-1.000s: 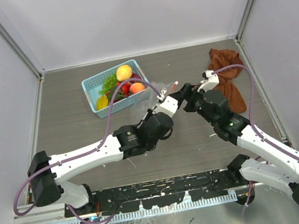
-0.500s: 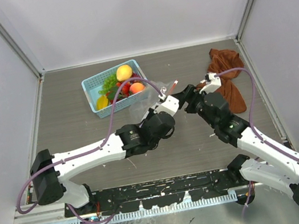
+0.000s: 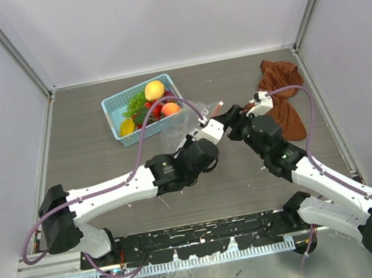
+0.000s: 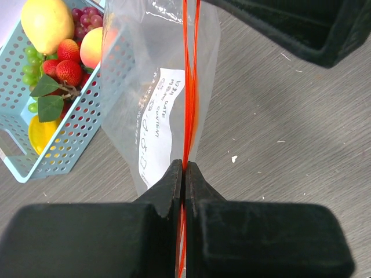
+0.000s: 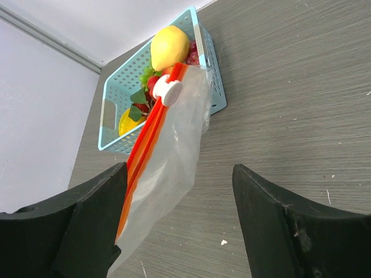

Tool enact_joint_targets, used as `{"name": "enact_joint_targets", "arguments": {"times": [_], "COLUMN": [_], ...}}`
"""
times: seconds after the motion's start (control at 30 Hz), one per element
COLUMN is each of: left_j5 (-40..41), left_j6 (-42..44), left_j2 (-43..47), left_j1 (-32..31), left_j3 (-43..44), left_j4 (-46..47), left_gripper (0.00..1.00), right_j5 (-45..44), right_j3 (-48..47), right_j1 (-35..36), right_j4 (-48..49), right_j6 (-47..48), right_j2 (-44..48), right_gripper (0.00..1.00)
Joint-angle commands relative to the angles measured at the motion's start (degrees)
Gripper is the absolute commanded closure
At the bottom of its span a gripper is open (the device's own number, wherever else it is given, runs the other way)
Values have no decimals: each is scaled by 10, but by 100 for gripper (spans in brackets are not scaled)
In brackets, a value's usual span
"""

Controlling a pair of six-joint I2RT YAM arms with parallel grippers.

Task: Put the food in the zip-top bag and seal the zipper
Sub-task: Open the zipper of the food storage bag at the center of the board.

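The clear thin plastic zip-top bag (image 4: 156, 116) with a white label is shown lifted above the middle of the grey table (image 3: 104, 168), just right of the light-blue perforated plastic basket (image 3: 115, 115), which stands toward the far edge. The bag is empty. The food (image 3: 154, 89), a set of small toy fruits with green leaves, lies in the basket.

The red-orange zipper (image 4: 188, 87) is pinched at one end between the fingers of the left gripper (image 4: 184, 174), which are pressed together on it. Its long axis runs from that pinch away toward the far right and ends in a white slider tab (image 5: 171, 91) at the free end. The film is seen face-on beside the strip. Two orange tracks are visible, but whether the mouth is sealed cannot be told.

The fingers of the right gripper (image 5: 177, 231) are spread wide, one on each side of the strip near the pinched end, and nothing is clamped.

The step in hand is judged to be the opening of the bag. A hold on one lip or on the slider is called for next, so that the mouth can be parted. A rust-brown cloth (image 3: 284, 103) lies near the far right corner.
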State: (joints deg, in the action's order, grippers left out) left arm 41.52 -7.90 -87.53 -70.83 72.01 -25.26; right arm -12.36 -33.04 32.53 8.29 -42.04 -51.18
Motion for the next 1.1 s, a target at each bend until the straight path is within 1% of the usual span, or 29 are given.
{"name": "enact_joint_targets", "arguments": {"times": [0.0,0.3,0.57,0.73,1.07], "left_j5": [1,-3,-10,-6,4], "left_j6": [-7,-17,-13,-9,-4], "left_j2": [-1,0,-1,-7,-26], "left_j1": [-3,-3,-7,-12,-17], "left_j3": [27,24,18,15,19], "left_j4": [26,31,39,44,44], "left_gripper": [100,100,100,100,100], "right_j5": [-8,-16,-7,40,94], "right_j3": [8,23,17,12,2], "right_j1": [2,2,2,2,2], "right_j4": [51,46,39,46,63], "right_j6": [-16,-19,-21,-34,-51], "right_j2": [-6,-6,-18,-35,-52], "right_gripper": [24,31,32,32,32]}}
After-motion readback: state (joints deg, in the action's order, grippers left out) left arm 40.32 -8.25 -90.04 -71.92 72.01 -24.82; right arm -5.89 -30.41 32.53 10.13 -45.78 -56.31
